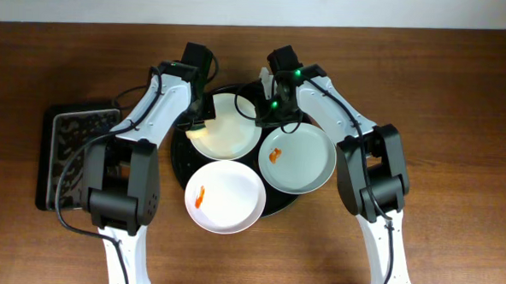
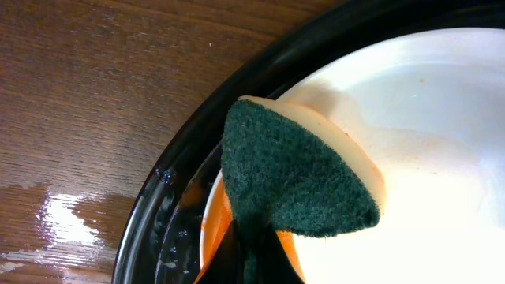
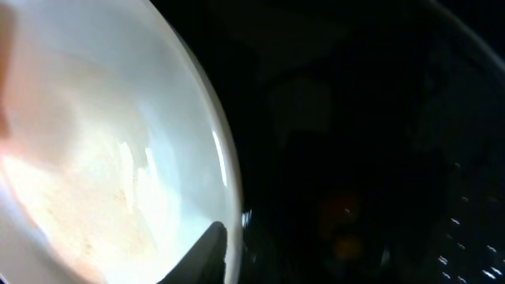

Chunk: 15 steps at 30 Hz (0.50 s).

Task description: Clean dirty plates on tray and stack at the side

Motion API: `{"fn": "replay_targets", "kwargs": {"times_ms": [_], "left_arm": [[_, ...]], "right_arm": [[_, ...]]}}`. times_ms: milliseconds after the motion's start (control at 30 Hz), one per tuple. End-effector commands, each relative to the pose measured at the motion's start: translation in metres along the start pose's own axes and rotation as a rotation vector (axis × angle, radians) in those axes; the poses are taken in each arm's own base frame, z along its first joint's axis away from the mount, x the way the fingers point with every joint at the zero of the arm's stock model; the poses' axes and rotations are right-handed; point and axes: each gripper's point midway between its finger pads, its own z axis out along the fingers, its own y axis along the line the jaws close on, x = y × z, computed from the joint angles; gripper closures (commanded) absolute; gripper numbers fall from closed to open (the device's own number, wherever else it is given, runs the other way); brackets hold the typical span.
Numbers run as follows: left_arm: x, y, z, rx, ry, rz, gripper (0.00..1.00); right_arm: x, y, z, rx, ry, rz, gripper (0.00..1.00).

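Far to my left, the small sponge tray (image 1: 77, 156) sat on the counter (image 1: 460, 91), and a wet patch (image 2: 63, 221) shone on the wood. My left end effector (image 1: 198, 114) was closed on the sponge (image 2: 292, 177), green rough side up. The sponge rested at the left edge of the back plate (image 1: 223, 130), just inside the rim of the big black tray (image 2: 177, 162).

I think I was in the middle of wiping this first plate. It looked mostly white, but a thin orange film was spread over it, so it was not clean yet. I think the next move called for more rubbing across the middle, pressing softly so the plate did not slide.

The front plate (image 1: 225, 196) lay on the near side of the tray and hung over its rim a little. It had a small orange smear on its left part. The right plate (image 1: 297, 157), a pale green one, had a smear too. No plate was stacked at the side yet.

My right end effector (image 1: 271, 109) was at the right edge of the back plate. I could not tell if it was open or closed.
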Motion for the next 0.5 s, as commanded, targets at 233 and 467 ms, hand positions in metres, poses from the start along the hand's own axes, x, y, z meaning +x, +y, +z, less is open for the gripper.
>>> {"fn": "replay_targets", "kwargs": {"times_ms": [233, 467], "left_arm": [[-0.007, 0.001, -0.006, 0.006, -0.011, 0.027, 1.00], [-0.012, 0.002, -0.024, 0.016, -0.045, 0.024, 0.90]], "right_arm": [[-0.013, -0.001, -0.031, 0.058, -0.067, 0.045, 0.96], [-0.018, -0.026, -0.116, 0.384, -0.177, 0.000, 0.96]]}}
